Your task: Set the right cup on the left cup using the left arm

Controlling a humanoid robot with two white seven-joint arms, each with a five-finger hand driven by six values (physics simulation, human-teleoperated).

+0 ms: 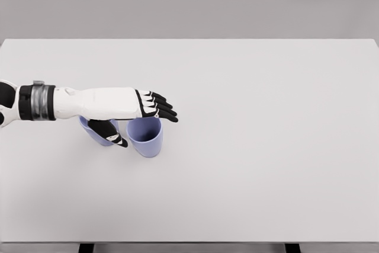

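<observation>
Two light purple cups stand upright on the white table (249,146), close side by side. The right cup (146,138) shows its open rim and front wall. The left cup (96,133) is mostly hidden under my left hand (145,124), whose arm comes in from the left edge. The fingers (161,107) stretch out flat above the right cup's back rim, and the thumb (111,134) points down between the two cups. The hand is open and holds nothing. The right arm does not show.
The table's far edge meets a grey wall. Two dark table legs (86,247) peek out below the front edge.
</observation>
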